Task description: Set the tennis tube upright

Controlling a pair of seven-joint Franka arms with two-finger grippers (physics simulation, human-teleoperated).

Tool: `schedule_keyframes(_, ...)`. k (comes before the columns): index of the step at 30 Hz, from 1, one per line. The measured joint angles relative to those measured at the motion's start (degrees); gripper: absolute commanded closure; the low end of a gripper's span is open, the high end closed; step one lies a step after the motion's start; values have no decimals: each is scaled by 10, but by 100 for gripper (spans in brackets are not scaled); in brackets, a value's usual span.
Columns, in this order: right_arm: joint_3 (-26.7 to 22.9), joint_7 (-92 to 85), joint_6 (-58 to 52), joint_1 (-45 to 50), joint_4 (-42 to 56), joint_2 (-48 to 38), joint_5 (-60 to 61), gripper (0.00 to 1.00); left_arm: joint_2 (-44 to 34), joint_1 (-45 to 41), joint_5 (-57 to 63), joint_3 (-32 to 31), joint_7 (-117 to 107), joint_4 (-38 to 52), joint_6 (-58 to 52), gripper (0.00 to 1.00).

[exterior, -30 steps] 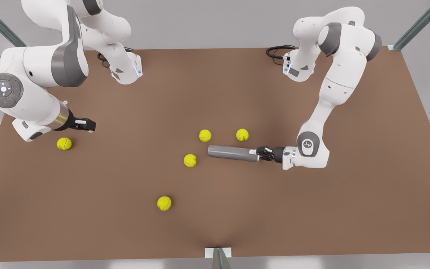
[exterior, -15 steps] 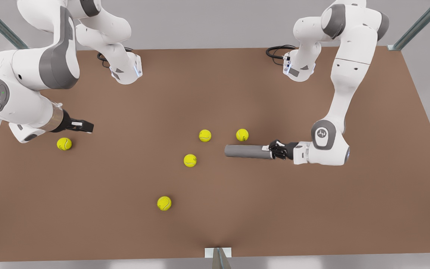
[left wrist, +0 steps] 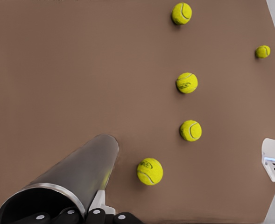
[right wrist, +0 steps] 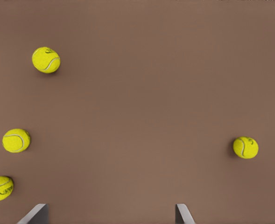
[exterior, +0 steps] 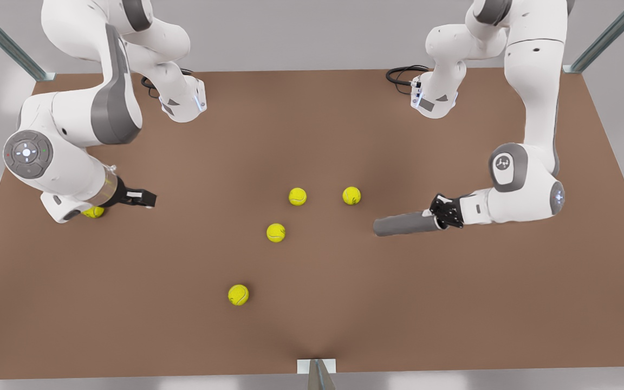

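Front view: left gripper [exterior: 435, 219], fingers clamped on the tennis tube [exterior: 403, 224], holds it near-horizontal just above the table [exterior: 453, 325]; tipping it upright remains. Right gripper [exterior: 147, 199], fingers apart, waits near a tennis ball [exterior: 93, 212]

**A brown table in a grey room**

We see a broad brown tabletop [exterior: 312, 135] with a smooth, matte surface, evenly lit, with a softer dark patch near its middle. Behind it stands a plain pale grey wall [exterior: 301, 32]. Metal struts [exterior: 604, 38] slant in at both upper corners of the front view. A small light bracket [exterior: 316, 366] sits at the middle of the table's near edge.
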Motion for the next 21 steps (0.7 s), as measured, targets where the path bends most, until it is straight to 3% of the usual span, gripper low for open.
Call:
schedule_keyframes(8,0,4,10,13,19,-2,-15,0,-27,9,176,60,-38,28,-1,79)
schedule_keyframes(15,2,6,11,16,21,-4,-26,0,-8,16,298,63,-84,44,10,79)
schedule_keyframes(21,3,8,13,22,17,-2,-26,0,23,16,332,62,-121,44,27,79)
